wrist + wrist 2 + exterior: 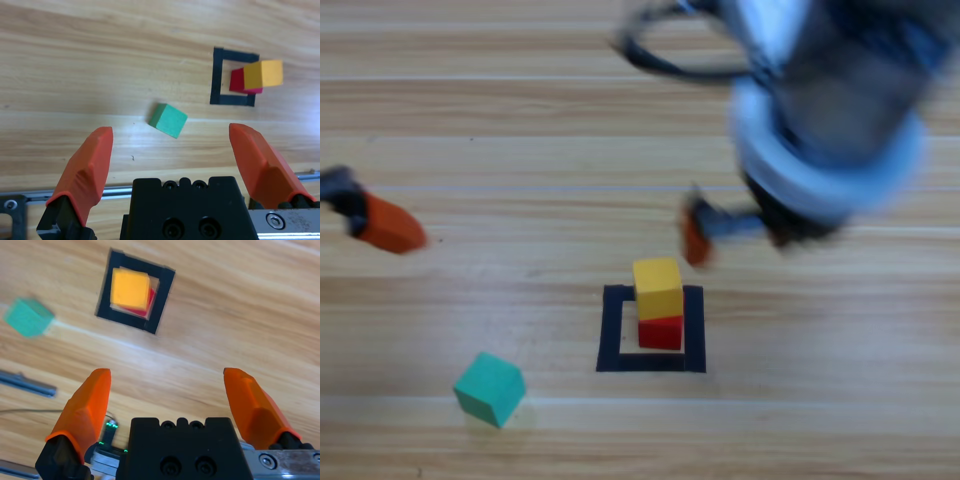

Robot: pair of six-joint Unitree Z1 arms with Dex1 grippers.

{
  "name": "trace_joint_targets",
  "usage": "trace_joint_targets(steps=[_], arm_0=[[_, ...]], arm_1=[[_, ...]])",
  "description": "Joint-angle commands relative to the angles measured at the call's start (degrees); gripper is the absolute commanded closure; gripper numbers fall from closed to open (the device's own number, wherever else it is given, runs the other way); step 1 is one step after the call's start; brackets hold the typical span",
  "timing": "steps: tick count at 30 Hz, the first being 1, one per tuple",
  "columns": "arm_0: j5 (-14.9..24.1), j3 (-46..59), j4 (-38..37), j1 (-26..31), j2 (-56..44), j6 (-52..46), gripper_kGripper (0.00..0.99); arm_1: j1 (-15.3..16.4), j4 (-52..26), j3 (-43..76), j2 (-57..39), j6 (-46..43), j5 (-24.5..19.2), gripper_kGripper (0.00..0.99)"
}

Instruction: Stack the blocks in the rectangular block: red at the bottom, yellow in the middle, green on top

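In tape square (611,330), yellow (657,288) on red (661,333), green (489,389) outside

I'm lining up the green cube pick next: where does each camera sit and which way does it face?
High view: above the table, looking down on the taped square; right claw and left claw show.
Left wrist view: looks along the open left claw at the green cube.
Right wrist view: above the table, looks past the open right claw at the yellow cube.
All three share the yellow cube on the red cube.
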Motion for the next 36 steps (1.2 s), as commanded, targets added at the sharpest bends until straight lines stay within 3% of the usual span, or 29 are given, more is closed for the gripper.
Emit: trace_joint_targets(steps=[1,3,6,14,17,21,27,36], arm_0=[[-5.54,-5.78,1.30,1.22,18.86,-1.90,0.016],[-7.04,-10.09,3.50,1.40,25.81,-3.48,0.019],[-8.44,-12.20,3.50,1.49,31.08,-6.03,0.027],[-10.20,-12.64,1.56,3.95,32.05,-13.67,0.027],[-10.29,-13.08,1.56,5.00,32.14,-15.17,0.028],[-9.41,-12.38,1.91,5.09,31.78,-20.62,0.034],[-7.39,-11.85,3.23,5.00,34.07,-32.83,0.045],[-8.00,-11.41,7.01,3.95,35.91,-44.35,0.054]], arm_1=[[-9.13,-41.63,51.18,-38.54,-6.23,11.08,0.000],[-12.03,-47.87,58.21,-43.55,-9.66,15.39,0.000],[-12.20,-48.58,59.97,-44.87,-12.82,15.30,0.000],[-12.20,-53.15,62.08,-43.11,-16.43,17.32,0.000],[-12.20,-54.11,61.82,-40.92,-20.21,23.47,0.000],[-12.20,-54.90,61.82,-40.39,-21.88,26.11,0.000],[-10.71,-56.31,62.08,-40.48,-23.90,25.93,0.000],[-10.71,-56.40,62.61,-40.12,-25.39,24.88,0.001]])
